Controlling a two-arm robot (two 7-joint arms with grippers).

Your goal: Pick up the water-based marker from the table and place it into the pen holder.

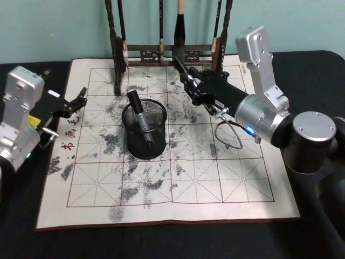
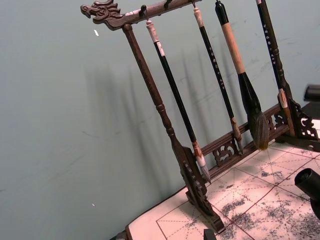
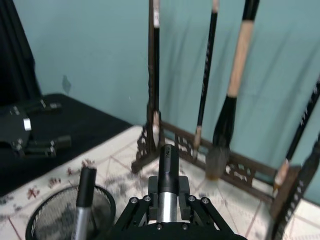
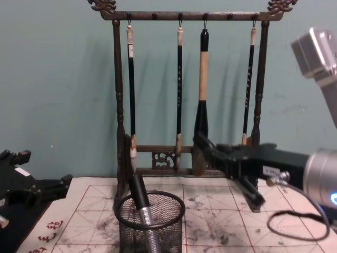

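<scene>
Water-based marker point(image 3: 168, 172), lettering illegible, in right gripper point(image 1: 184, 75); second marker point(image 1: 141, 121) in pen holder point(image 1: 157, 141).

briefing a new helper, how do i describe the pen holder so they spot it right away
On the ink-stained grid mat, look just before the left post of the tall wooden brush rack. The pen holder stands there, between the parked left gripper and the right gripper, which grips a marker. It is the only short round black mesh cup, a second marker leaning inside.
</scene>
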